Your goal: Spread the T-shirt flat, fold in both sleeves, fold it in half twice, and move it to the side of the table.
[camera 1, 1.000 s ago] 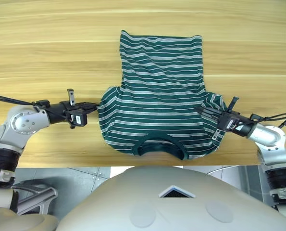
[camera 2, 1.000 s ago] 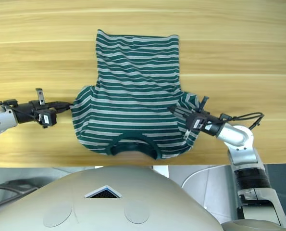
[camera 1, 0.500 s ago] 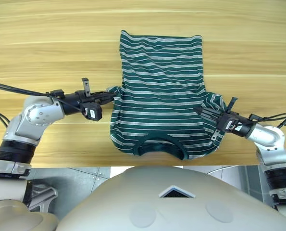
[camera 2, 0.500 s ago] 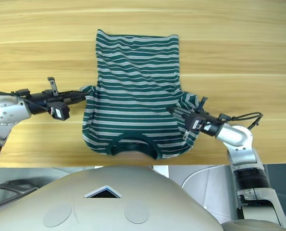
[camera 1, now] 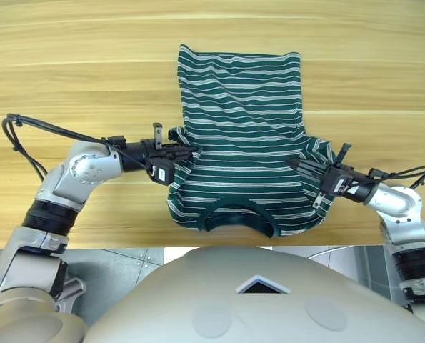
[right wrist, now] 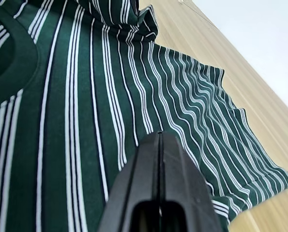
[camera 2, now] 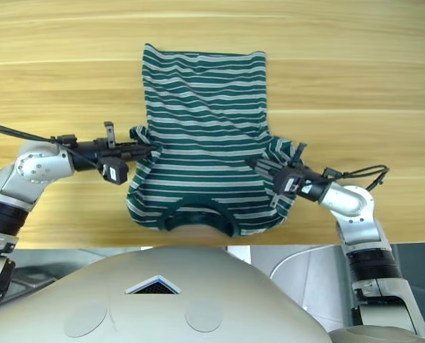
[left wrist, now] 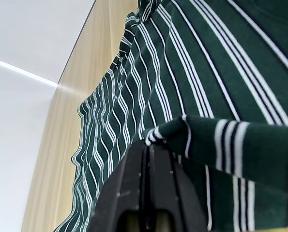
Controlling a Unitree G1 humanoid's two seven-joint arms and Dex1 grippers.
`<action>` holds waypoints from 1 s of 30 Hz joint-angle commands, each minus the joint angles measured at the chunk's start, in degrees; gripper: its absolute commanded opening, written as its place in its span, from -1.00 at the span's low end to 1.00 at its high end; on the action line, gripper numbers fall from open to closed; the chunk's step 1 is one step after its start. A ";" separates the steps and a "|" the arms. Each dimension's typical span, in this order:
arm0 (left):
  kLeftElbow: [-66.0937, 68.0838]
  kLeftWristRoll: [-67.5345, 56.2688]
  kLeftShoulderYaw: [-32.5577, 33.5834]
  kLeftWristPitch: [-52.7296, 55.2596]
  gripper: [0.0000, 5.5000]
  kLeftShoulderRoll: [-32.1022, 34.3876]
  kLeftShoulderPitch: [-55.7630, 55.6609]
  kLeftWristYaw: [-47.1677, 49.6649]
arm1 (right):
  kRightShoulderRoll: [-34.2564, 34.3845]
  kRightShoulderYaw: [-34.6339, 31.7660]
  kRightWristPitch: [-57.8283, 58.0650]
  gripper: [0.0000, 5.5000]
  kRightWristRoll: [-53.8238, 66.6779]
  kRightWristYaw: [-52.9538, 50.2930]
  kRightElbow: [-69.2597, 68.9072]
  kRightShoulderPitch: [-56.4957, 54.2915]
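T-shirt [camera 1: 241, 107] left sleeve now farther inward, in left gripper [camera 1: 191, 150].

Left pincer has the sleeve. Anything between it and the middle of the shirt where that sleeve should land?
Nothing visible. The left pincer holds the sleeve over the left edge of the T-shirt, only flat striped fabric ahead. The right pincer sits at the opposite sleeve, off that path.
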 commanded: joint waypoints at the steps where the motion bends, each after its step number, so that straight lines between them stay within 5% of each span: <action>1: -0.29 1.09 -1.44 0.80 -1.00 -0.59 -1.28 -1.01 | -0.31 -0.44 0.44 -1.00 0.00 -0.21 -1.53 -0.20; 25: 7.33 6.41 -6.27 3.91 -1.00 -9.10 -4.20 3.68 | -0.37 0.50 1.46 -1.00 0.17 0.14 -4.85 1.55; 30: 8.34 7.33 -7.38 4.62 -0.67 -9.24 -3.98 2.99 | -0.38 0.56 1.76 -1.00 0.19 0.16 -5.64 1.93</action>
